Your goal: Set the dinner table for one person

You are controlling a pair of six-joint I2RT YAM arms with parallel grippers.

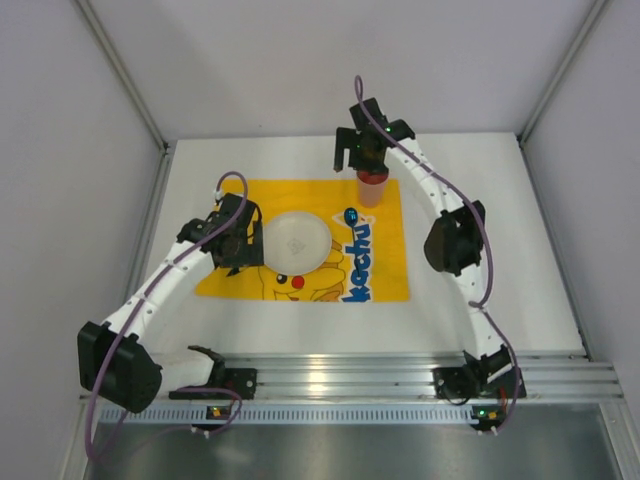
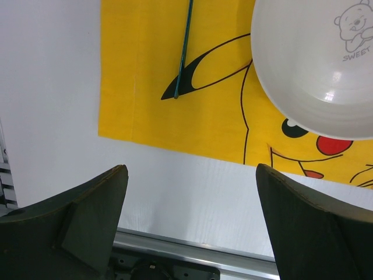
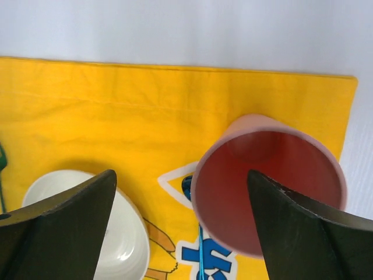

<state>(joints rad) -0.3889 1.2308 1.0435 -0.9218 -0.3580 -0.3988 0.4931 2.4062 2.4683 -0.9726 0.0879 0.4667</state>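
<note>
The white dinner table (image 1: pixel 500 250) carries a yellow Pikachu cloth (image 1: pixel 380 270). On the cloth lie a white plate (image 1: pixel 295 240), a blue spoon (image 1: pixel 350 215) to its right and a pink cup (image 1: pixel 372 187) standing upright at the far right corner. My right gripper (image 1: pixel 368 160) hangs open just above the cup (image 3: pixel 268 181), with one finger (image 3: pixel 315 233) over its mouth. My left gripper (image 1: pixel 240 240) is open and empty at the plate's left edge. In the left wrist view (image 2: pixel 189 192) it shows the plate (image 2: pixel 315 64) and a thin teal utensil (image 2: pixel 183 49) on the cloth.
A ribbed aluminium rail (image 1: pixel 350 375) runs along the near edge and also shows in the left wrist view (image 2: pixel 192 251). Grey walls with metal posts close in the table at the back and sides. Bare white tabletop (image 1: pixel 470 170) surrounds the cloth.
</note>
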